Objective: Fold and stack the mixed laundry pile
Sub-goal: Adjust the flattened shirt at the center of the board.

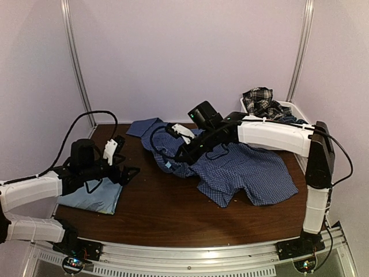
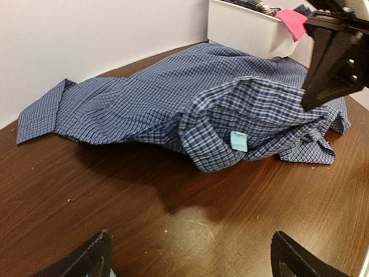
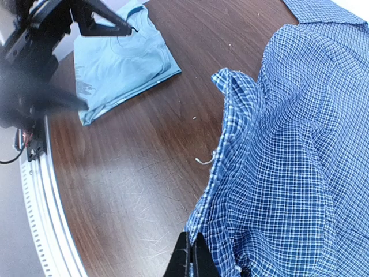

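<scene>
The blue small-check button shirt (image 1: 248,170) lies spread and rumpled across the middle and right of the table, collar and label toward the left (image 2: 238,140). My right gripper (image 3: 192,257) is shut on the shirt's left edge (image 3: 300,144), and the fabric rises in a fold from its tips. In the top view that gripper (image 1: 181,156) sits at the shirt's left end. A folded light blue T-shirt (image 1: 92,199) lies at the near left. My left gripper (image 1: 130,172) hovers open by the T-shirt's right edge with nothing between its fingers (image 2: 86,259).
A white basket (image 1: 288,109) stands at the back right with a black-white plaid piece (image 1: 259,101) on top and a hot pink piece (image 2: 293,22) over its rim. Bare brown table (image 1: 167,202) shows between the two garments. Walls close the back and sides.
</scene>
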